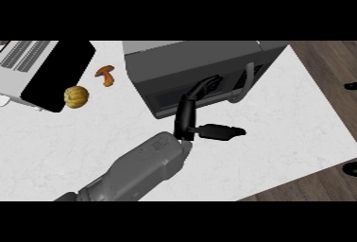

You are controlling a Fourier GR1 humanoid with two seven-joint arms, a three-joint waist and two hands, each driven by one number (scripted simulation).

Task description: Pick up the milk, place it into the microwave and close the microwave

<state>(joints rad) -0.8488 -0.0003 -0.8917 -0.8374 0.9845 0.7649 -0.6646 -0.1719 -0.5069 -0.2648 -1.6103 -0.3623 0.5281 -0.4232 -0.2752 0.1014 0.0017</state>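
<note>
Microwave (188, 61): dark grey box, door shut, pale handle (245, 85) on its right side, sits at the bench's (279, 142) far edge. Milk not visible (can't tell where). Only one hand (191, 111) visible (can't tell which), fingers straight against the door, thumb out sideways, holding nothing. Pumpkin (76, 96) and mushroom (105, 74) left.
</note>
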